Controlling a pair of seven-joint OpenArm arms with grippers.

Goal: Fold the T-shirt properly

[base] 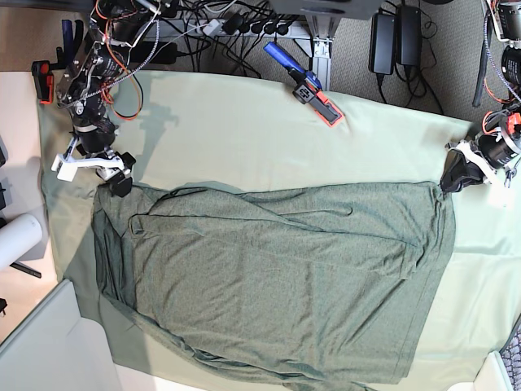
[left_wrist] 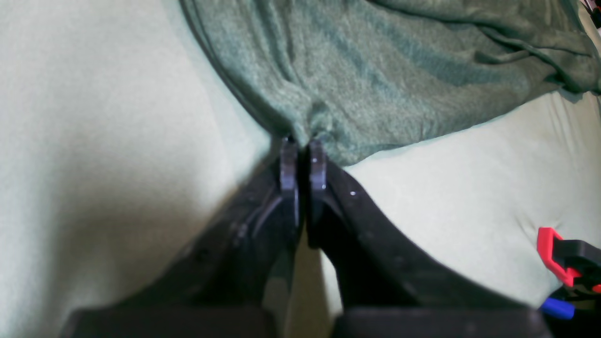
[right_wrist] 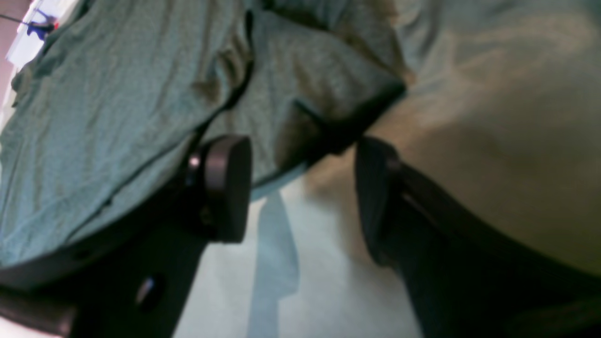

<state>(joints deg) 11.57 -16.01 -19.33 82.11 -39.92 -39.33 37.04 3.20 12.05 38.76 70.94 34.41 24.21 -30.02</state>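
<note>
The left gripper (left_wrist: 303, 150) sits low over the table (left_wrist: 103, 155), its two dark fingers pressed together on a bunched corner of the T-shirt (left_wrist: 375, 70), the cloth puckering right where the tips meet. In the base view this arm reaches in from the right edge, its gripper (base: 453, 181) at the upper right corner of the shirt, where the fabric is drawn into a small peak. The right gripper (right_wrist: 300, 188) is spread wide, one round pad (right_wrist: 225, 188) lying against the shirt's edge and the other finger over the pale table cover, with a folded corner of the T-shirt (right_wrist: 117, 117) just ahead of the gap and nothing held between. In the base view that arm comes down from the upper left, its gripper (base: 119, 175) at the shirt's upper left corner. The T-shirt (base: 277, 277) lies spread across the middle of the table (base: 228, 130), wrinkled, with loose folds along its upper edge and its lower left hanging toward the near edge. A blue and orange clamp (base: 308, 85) rests on the far side of the table, well apart from the shirt, and cables (base: 203, 28) and power bricks (base: 396, 37) hang behind it. A red and black clamp (left_wrist: 563, 260) shows at the left wrist view's lower right.
</note>
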